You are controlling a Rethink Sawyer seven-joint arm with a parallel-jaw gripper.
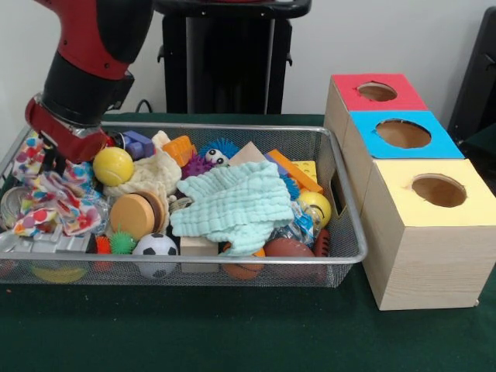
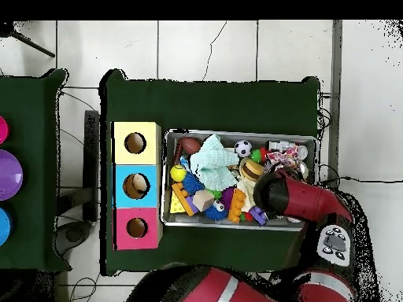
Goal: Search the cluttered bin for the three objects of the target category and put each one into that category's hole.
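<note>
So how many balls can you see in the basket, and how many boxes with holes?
Balls: at least 5 (yellow ball, soccer ball, basketball, football, yellow ball by the right wall)
Boxes with holes: 3 (red, blue, yellow)
Total: at least 8

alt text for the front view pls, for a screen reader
A red and black robot arm reaches down into the left end of a wire mesh bin crammed with toys and cloths. Right of the bin stand three wooden boxes with round holes, topped red, blue and yellow.
</note>
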